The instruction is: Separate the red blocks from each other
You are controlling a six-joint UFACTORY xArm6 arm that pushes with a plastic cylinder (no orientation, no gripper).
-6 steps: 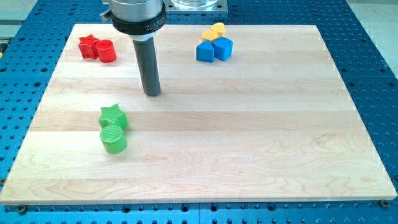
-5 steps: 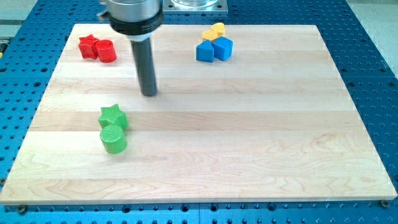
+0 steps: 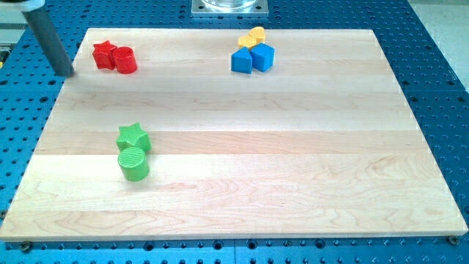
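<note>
A red star block (image 3: 104, 54) and a red cylinder block (image 3: 124, 59) sit touching each other near the board's top left corner, the star on the left. My tip (image 3: 66, 73) is at the board's left edge, to the left of and slightly below the red star, apart from it.
A green star (image 3: 133, 136) and a green cylinder (image 3: 133, 163) touch at the left middle. Two blue blocks (image 3: 252, 58) and two yellow blocks (image 3: 252, 37) cluster at the top centre. The wooden board (image 3: 293, 147) lies on a blue perforated table.
My tip has moved fast from the board's upper middle, right of the red blocks, to the left edge beside the red star. No block has moved.
</note>
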